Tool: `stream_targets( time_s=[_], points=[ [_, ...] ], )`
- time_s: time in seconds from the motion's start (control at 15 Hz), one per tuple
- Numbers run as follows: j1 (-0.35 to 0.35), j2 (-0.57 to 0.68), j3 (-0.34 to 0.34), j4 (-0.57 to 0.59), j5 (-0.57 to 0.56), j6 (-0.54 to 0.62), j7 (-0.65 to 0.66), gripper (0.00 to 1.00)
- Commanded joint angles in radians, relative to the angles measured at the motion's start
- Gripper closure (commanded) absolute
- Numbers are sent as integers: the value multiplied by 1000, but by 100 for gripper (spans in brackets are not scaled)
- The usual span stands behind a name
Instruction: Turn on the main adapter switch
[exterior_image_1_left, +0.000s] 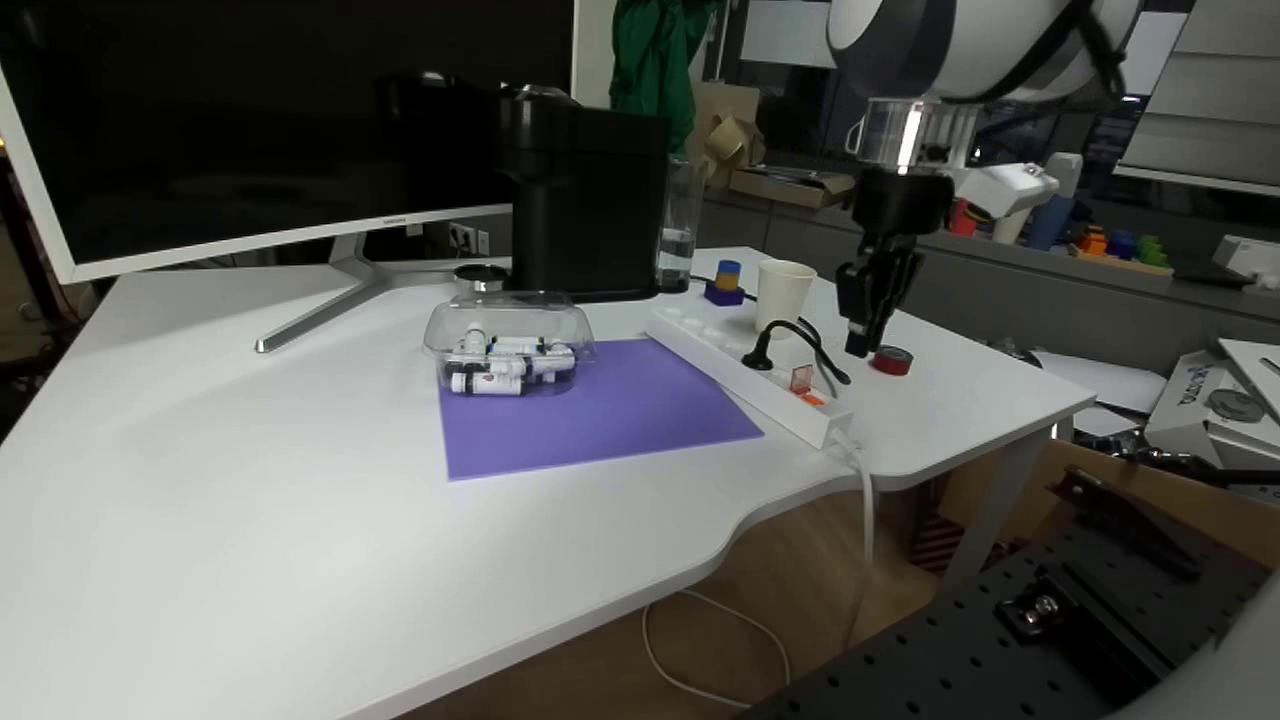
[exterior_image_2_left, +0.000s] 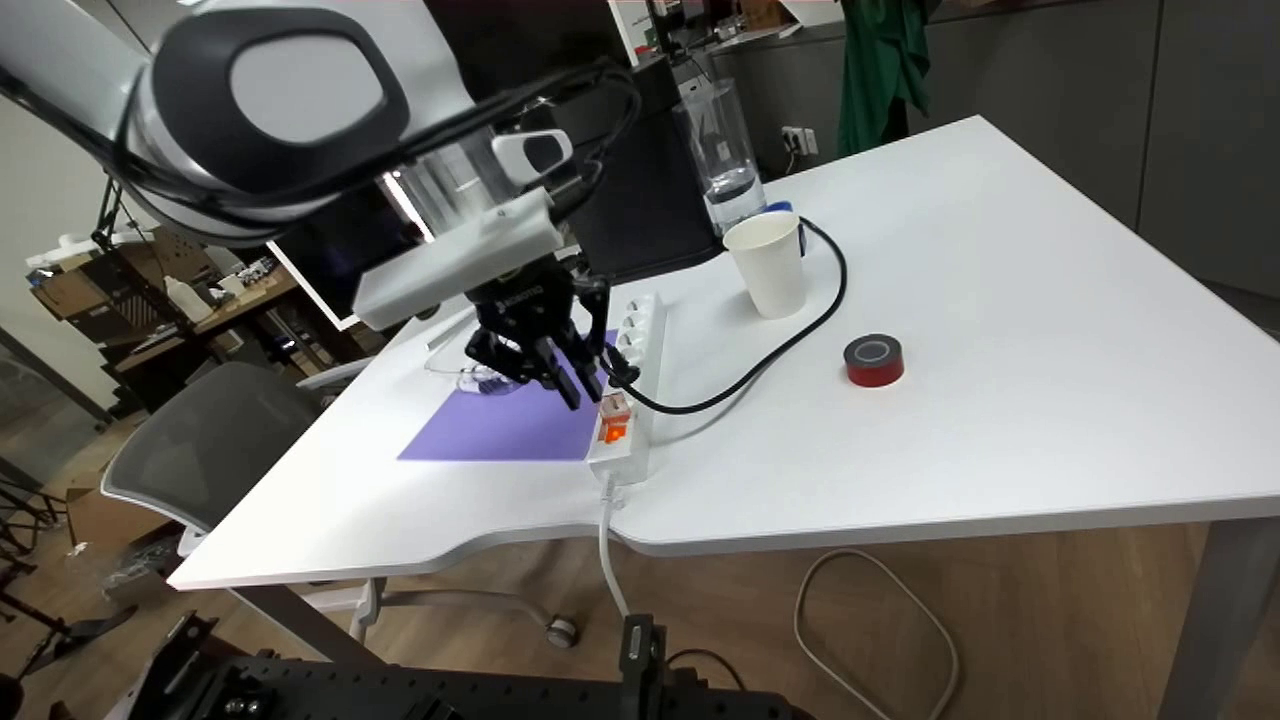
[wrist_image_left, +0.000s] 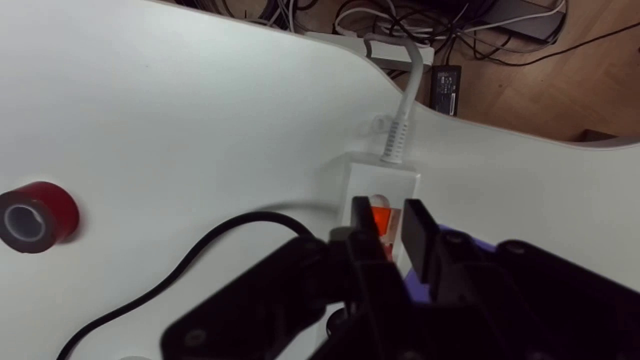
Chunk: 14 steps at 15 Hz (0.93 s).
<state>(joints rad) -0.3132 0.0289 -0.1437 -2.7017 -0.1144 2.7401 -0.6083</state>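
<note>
The main adapter, a long white power strip, lies on the table in both exterior views; its cable end shows in the wrist view. The switch is a small orange rocker near that end, also in an exterior view and the wrist view. A clear reddish flap stands up beside it. My gripper is above the strip, apart from it, pointing down. Its fingers are parted with nothing between them. In the wrist view the left finger covers part of the switch.
A black plug sits in the strip, its cord looping over the table. A white cup and a red tape roll stand alongside. A purple mat, a clear box and a black machine are on the opposite side.
</note>
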Motion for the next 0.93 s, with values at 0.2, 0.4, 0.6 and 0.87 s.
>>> stream_targets(
  time_s=[0.2, 0.4, 0.6, 0.87],
  points=[
    [38, -274, -74, -84, -15, -144, 47, 27],
    [39, -306, -88, -89, -32, -117, 61, 6],
    [56, -305, -101, -73, -16, -105, 51, 0],
    [72, -299, -110, -74, -12, -110, 51, 0]
  ],
)
